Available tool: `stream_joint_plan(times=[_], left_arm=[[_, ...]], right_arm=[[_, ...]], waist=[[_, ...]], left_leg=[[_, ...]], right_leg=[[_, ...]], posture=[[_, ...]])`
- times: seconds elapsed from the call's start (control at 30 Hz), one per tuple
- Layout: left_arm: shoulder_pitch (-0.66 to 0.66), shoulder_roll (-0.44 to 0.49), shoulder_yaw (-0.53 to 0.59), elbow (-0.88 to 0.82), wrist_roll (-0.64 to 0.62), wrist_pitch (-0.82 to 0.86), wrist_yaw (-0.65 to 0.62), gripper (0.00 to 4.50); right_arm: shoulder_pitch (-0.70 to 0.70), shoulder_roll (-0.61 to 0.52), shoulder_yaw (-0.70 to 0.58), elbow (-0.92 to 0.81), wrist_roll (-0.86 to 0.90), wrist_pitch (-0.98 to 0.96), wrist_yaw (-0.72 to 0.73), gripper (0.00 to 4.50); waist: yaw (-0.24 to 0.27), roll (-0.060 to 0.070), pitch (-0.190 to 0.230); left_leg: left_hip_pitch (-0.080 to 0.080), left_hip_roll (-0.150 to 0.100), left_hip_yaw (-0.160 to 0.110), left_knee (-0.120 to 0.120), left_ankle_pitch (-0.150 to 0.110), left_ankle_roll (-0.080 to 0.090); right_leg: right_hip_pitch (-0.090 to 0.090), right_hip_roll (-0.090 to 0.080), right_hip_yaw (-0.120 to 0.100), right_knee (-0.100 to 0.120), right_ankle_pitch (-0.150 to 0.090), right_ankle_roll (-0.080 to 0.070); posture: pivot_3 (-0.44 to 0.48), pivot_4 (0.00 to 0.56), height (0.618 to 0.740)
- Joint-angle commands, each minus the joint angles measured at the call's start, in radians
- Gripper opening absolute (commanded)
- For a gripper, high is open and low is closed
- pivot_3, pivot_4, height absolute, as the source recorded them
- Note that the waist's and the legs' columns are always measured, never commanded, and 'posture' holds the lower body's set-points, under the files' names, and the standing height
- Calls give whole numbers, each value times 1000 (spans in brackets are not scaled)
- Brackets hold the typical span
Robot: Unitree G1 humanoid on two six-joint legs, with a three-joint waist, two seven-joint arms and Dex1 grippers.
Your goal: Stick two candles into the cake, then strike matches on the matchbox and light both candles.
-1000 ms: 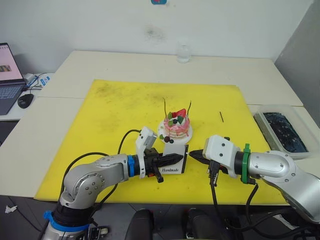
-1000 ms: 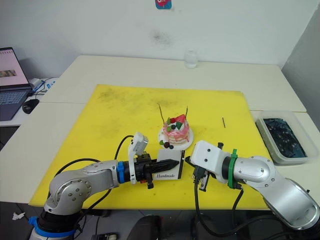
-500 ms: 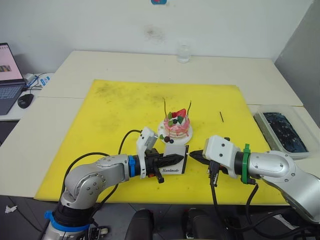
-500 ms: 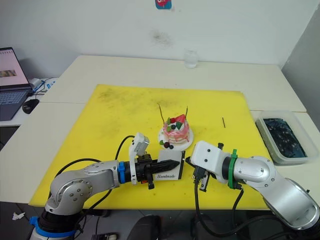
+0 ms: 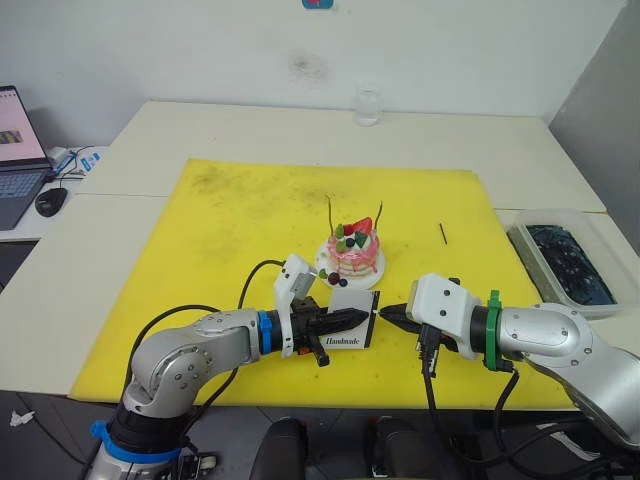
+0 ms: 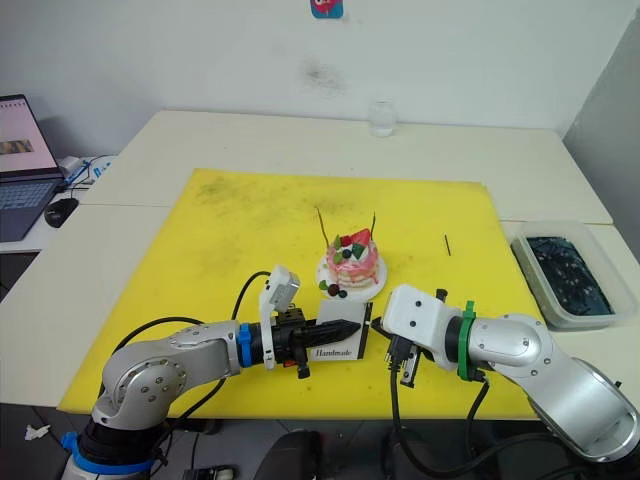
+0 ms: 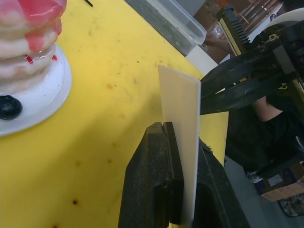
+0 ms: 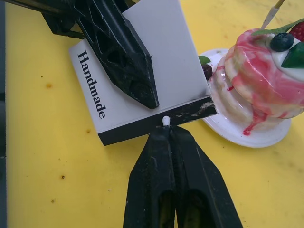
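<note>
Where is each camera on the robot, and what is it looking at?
Left eye and right eye views: on the head, looking forward and down at the yellow mat, the cake and both arms.
Left wrist view: on the left wrist, looking along the left gripper that clamps the matchbox edge-on.
Right wrist view: on the right wrist, looking along the right gripper, which presses a match against the matchbox's black strip.
Shared: both wrist views show the matchbox, the cake and the other gripper.
</note>
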Motion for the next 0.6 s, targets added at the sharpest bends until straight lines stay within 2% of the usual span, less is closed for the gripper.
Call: stream_joint_plan(times=[0.03, 0.23, 0.37, 0.5, 0.6], left_arm=[[-17, -8, 3, -23, -18, -5, -19, 0], [-18, -6, 3, -19, -7, -11, -16, 0], [-6, 3, 15, -13, 16, -26, -6, 0], [23, 17, 14, -38, 22, -28, -12, 0], [29, 17, 12, -44, 21, -28, -10, 0]], right_arm=[[8, 3, -29, -29, 8, 2, -1, 24], [40, -2, -64, -38, 21, 14, -1, 24], [166, -12, -165, -27, 8, 11, -22, 24], [280, 121, -212, 51, -70, -77, -161, 24], [337, 282, -235, 125, -81, -154, -250, 24]], waist=[[0, 0, 0], [1, 0, 0], [3, 0, 0], [1, -1, -1], [0, -1, -1]], left_leg=[[0, 0, 0, 0, 0, 0], [0, 0, 0, 0, 0, 0], [0, 0, 0, 0, 0, 0], [0, 0, 0, 0, 0, 0], [1, 0, 0, 0, 0, 0]], right_leg=[[0, 0, 0, 0, 0, 0], [0, 0, 0, 0, 0, 0], [0, 0, 0, 0, 0, 0], [0, 0, 0, 0, 0, 0], [0, -1, 0, 1, 0, 0]], posture=[[0, 150, 740], [0, 150, 740], [0, 150, 740], [0, 150, 740], [0, 150, 740]])
